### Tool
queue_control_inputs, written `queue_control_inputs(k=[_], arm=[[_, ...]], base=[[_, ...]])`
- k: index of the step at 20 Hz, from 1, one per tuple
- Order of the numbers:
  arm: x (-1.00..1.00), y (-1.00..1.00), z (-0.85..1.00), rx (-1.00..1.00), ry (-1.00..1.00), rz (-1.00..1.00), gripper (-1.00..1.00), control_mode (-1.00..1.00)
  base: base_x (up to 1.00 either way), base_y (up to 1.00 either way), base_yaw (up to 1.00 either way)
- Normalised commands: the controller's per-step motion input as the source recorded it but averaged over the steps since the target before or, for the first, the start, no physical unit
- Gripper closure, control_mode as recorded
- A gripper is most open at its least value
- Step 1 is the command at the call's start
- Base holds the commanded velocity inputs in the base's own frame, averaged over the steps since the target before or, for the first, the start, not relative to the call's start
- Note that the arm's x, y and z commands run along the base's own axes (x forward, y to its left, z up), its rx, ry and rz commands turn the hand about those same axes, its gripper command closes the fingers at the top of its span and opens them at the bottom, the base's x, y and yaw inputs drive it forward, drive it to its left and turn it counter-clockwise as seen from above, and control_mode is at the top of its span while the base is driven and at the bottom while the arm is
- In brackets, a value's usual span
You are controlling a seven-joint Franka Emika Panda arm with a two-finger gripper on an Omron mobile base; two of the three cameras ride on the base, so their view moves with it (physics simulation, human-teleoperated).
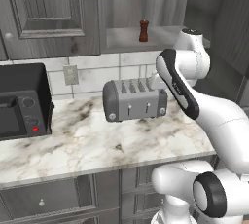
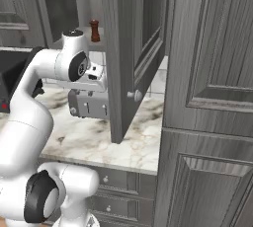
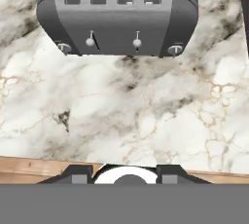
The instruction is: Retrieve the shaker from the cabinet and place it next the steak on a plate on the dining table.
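Shaker in cabinet, above toaster.

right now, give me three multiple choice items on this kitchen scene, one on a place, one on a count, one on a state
1. Where does the shaker stand?
A. on the cabinet shelf
B. on top of the toaster
C. on the counter beside the oven

2. How many slots run across the top of the toaster?
A. two
B. four
C. six

3. How is the cabinet door above the counter?
A. swung open
B. shut tight
C. taken off and laid on the counter

Key:
1 A, the shaker stands upright on the pale shelf, above and behind the toaster.
2 B, the hand view looks down on four slots side by side.
3 A, the right base view shows the door edge-on, swung out over the counter, with the shelf exposed.
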Motion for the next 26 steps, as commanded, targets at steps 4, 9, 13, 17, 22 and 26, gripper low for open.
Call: queue_control_inputs(k=[4,9,13,17,22,26], arm=[[-0.07,0.0,0.01,0.0,-0.12,0.0,-1.0,-1.0],[-0.19,0.01,0.17,0.0,-0.3,0.0,-1.0,-1.0],[-0.16,0.0,0.38,0.0,-0.37,0.04,-1.0,-1.0],[-0.01,0.0,0.43,0.0,-0.3,0.03,-1.0,-1.0],[0.0,0.0,0.55,0.0,-0.22,0.01,-1.0,-1.0],[0.0,0.0,0.57,0.0,-0.18,0.0,-1.0,-1.0]], base=[[0.0,0.0,0.0],[0.0,0.0,0.0],[0.0,0.0,0.0],[0.0,0.0,0.0],[0.0,0.0,0.0],[0.0,0.0,0.0]])
